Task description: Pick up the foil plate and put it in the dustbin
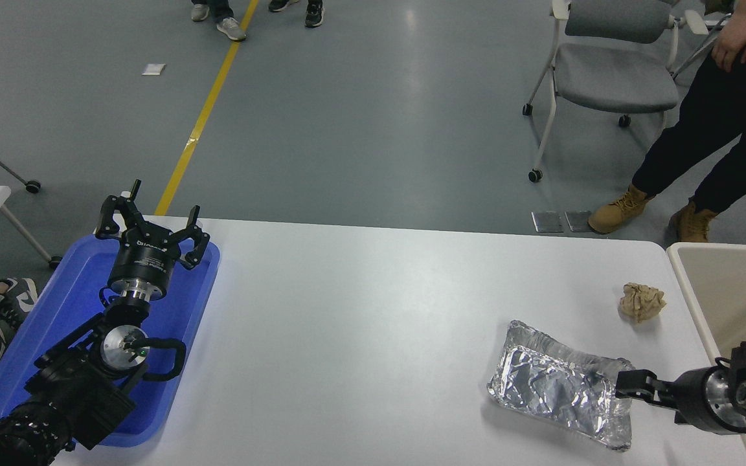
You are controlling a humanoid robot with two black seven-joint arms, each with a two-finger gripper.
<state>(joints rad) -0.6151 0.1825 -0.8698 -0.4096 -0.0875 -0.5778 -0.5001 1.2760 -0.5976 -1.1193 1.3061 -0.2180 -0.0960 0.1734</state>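
Right tool [625, 385] at foil plate's [557, 388] right rim, grip possibly closed, unclear.

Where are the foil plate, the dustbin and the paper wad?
foil plate [554, 388]: head view, crinkled floor.
dustbin [690, 288]: head view, left rim.
paper wad [642, 301]: head view, its middle.

Blue tray [36, 336], paper wad [642, 301], chair [612, 71]

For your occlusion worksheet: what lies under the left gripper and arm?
The blue tray lies on the white table beneath the parked left gripper. Its bare parts show nothing on them; the stretch hidden under the arm cannot be checked.
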